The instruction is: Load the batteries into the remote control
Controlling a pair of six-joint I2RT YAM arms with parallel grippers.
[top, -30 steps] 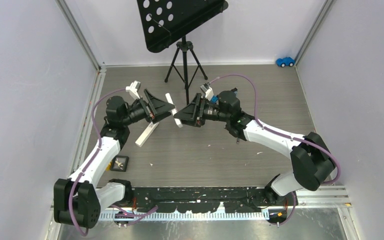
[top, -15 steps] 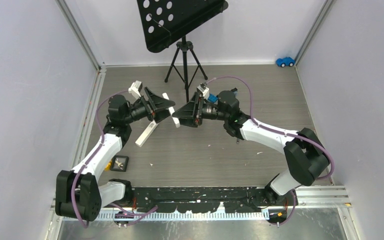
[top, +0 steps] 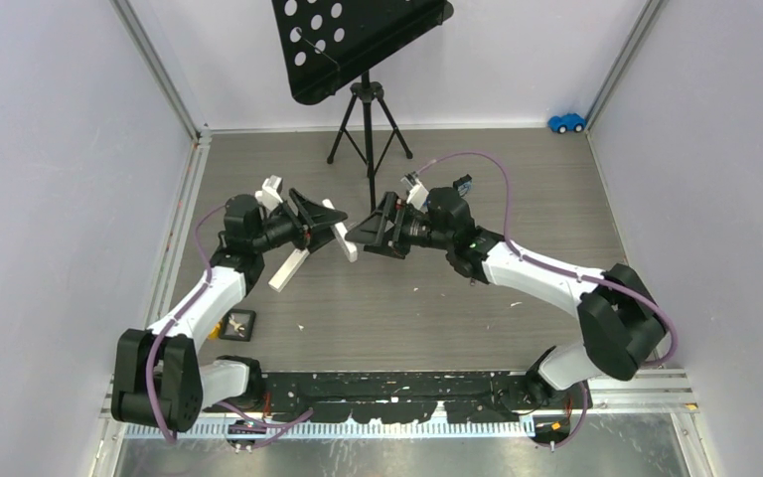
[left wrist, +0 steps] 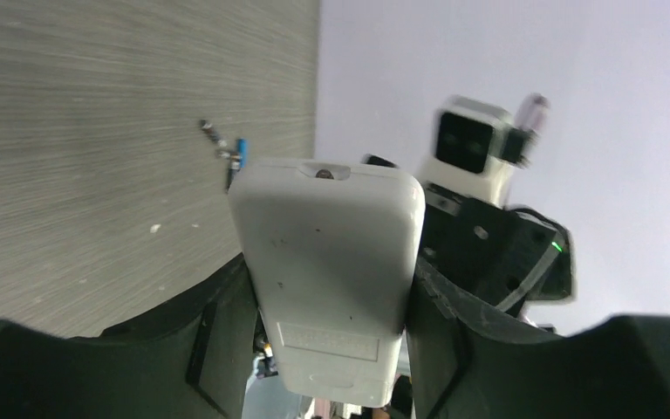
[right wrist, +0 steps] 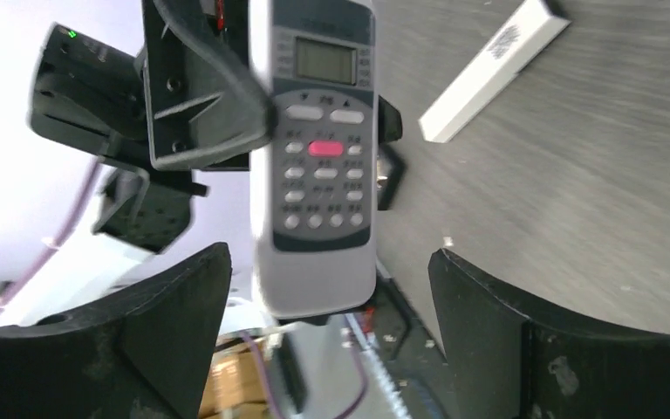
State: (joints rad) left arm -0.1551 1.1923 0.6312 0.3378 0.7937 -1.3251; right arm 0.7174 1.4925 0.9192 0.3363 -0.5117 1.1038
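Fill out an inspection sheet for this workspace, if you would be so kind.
Surface: grey wood-grain table, with a few pale specks.
Job's things: white remote held off the table, buttons towards the right wrist camera. Batteries not clearly seen; small dark and blue bits lie on the table, too small to tell.
Clutter: long white bar lying flat; small black block by the left arm.
Grippers: left gripper shut on the remote; right gripper open, facing it.
Cables: purple cables loop along both arms.
Surroundings: music stand at the back; blue toy car in the far right corner.
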